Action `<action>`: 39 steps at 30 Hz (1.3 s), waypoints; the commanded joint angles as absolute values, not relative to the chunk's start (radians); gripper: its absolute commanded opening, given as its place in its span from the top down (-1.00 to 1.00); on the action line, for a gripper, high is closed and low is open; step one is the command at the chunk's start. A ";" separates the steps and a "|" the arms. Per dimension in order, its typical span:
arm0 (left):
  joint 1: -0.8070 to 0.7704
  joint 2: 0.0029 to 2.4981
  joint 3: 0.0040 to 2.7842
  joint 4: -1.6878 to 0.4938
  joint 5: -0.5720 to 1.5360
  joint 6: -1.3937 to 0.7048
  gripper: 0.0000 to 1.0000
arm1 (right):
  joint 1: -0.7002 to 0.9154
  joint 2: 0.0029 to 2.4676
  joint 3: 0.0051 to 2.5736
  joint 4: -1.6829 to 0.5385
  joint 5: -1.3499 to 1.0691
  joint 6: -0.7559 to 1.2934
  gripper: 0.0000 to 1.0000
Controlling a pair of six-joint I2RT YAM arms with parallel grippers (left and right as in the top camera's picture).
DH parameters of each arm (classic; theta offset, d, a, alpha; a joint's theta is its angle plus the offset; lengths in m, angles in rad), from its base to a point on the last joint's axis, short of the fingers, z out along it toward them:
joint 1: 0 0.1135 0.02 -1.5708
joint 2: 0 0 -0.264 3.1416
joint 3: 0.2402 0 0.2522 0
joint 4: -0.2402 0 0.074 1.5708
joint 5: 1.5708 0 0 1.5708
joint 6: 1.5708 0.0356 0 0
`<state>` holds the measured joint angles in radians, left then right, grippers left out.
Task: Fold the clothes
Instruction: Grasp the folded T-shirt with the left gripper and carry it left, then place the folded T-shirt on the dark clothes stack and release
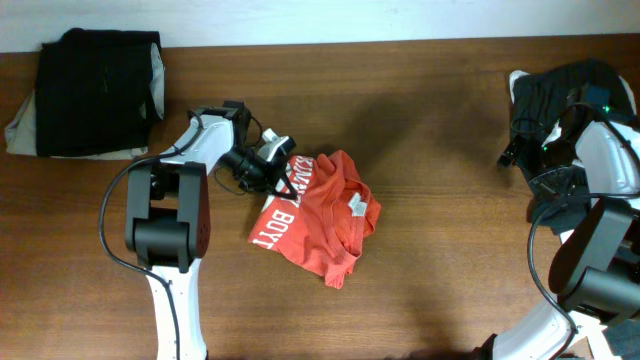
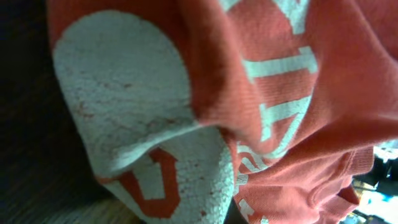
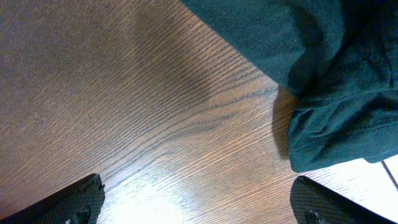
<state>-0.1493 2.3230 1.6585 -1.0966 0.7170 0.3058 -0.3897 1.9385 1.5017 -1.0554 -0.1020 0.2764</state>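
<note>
A brown wood-grain table (image 1: 440, 250) fills nearly all of the overhead view. Its boards run left to right, and soft shadows fall across the middle. A pale strip of wall or floor (image 1: 400, 20) runs along its far edge. Close up in the right wrist view the grain shows as fine wavy lines with a glossy sheen.

At the far left corner a folded stack of black garments (image 1: 95, 90) lies on a pale beige cloth (image 1: 20, 130) that shows past its edges. At the far right corner a loose heap of dark fabric (image 1: 560, 90) lies rumpled, and the right arm bends over it.

The crumpled red-orange T-shirt with white block lettering (image 1: 325, 215) lies on the bare wood near the table's centre, well apart from both dark piles. Its small white neck label (image 1: 357, 205) faces up.

The left gripper (image 1: 272, 168) is at the shirt's left edge, touching the cloth. Its wrist camera sees only red-orange fabric and white letters pressed close, and the fingers are clamped on the cloth.

The right gripper (image 3: 199, 208) hangs over bare wood just beside the dark heap. Its black fingertips (image 3: 74, 202) are spread wide to the two lower corners of its view, with nothing between them.
</note>
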 commanded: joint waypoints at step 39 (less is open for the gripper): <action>0.494 2.579 2.570 -0.806 0.160 0.117 0.48 | -0.393 1.921 1.515 -1.058 -0.100 0.278 -0.97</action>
<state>0.4355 2.4989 2.5492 -0.8669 0.1692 0.1280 -0.3897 1.9385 1.5017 -1.0554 -0.1020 0.2768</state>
